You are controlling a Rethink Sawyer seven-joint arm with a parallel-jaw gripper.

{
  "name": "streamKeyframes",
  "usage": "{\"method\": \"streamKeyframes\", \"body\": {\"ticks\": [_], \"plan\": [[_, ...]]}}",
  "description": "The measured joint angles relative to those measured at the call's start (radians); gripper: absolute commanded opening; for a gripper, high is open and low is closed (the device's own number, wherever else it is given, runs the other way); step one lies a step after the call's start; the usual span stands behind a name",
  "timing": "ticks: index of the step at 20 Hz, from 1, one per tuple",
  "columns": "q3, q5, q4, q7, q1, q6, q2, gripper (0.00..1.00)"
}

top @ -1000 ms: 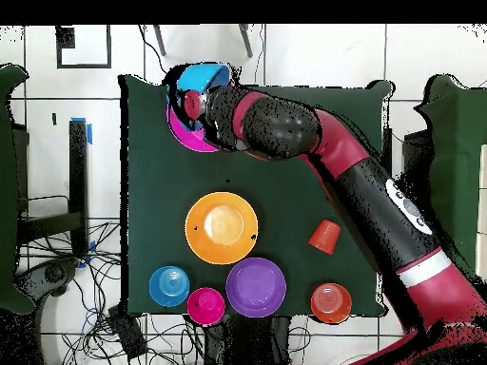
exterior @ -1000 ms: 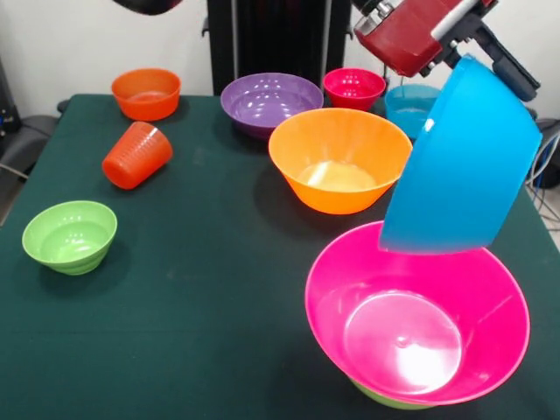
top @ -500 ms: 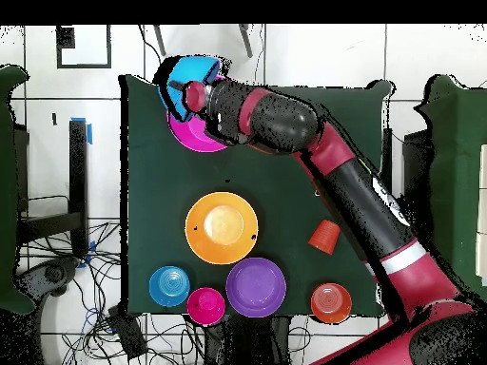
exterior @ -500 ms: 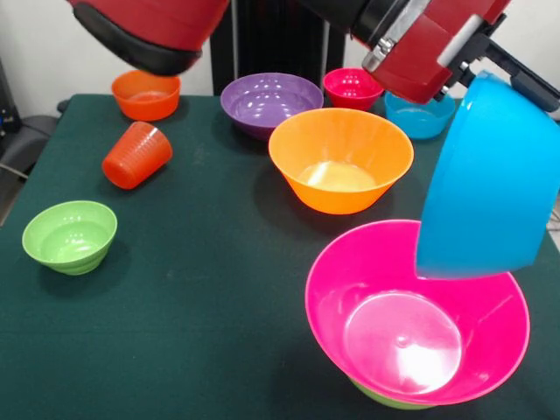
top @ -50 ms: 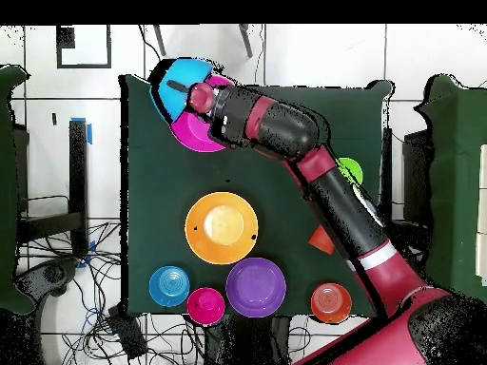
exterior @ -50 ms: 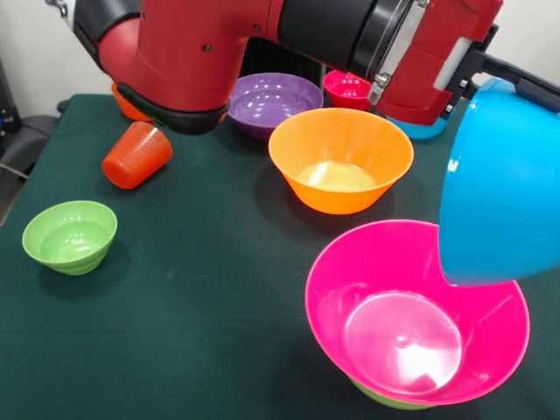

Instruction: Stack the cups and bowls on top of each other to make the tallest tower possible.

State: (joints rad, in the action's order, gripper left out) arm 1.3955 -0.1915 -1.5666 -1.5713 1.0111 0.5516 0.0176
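Blue bowl (exterior @ -50 ms: 500, 188) hanging tilted from gripper (exterior @ -50 ms: 490, 74), pinched at rim, hovering over pink bowl (exterior @ -50 ms: 411, 328) below. Light, stiff, glossy plastic; likely slipping unless gripped by rim.

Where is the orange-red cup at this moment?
In the front view the orange-red cup lies tipped on its side at the table's left, between the small green bowl and the purple bowl.

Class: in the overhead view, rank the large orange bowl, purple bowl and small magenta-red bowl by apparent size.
1. Large orange bowl
2. Purple bowl
3. Small magenta-red bowl
All sit on the table, so the order is reliable.
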Motion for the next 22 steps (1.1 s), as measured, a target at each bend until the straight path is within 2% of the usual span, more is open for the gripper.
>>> {"method": "streamKeyframes", "body": {"ticks": [11, 16, 22], "plan": [[0.075, -0.014, 0.002, 0.001, 0.012, 0.021, 0.110, 0.00], [0.109, -0.014, 0.017, 0.005, 0.012, 0.082, 0.145, 0.00], [0.147, -0.011, 0.078, 0.055, 0.011, 0.209, 0.186, 0.00]]}}
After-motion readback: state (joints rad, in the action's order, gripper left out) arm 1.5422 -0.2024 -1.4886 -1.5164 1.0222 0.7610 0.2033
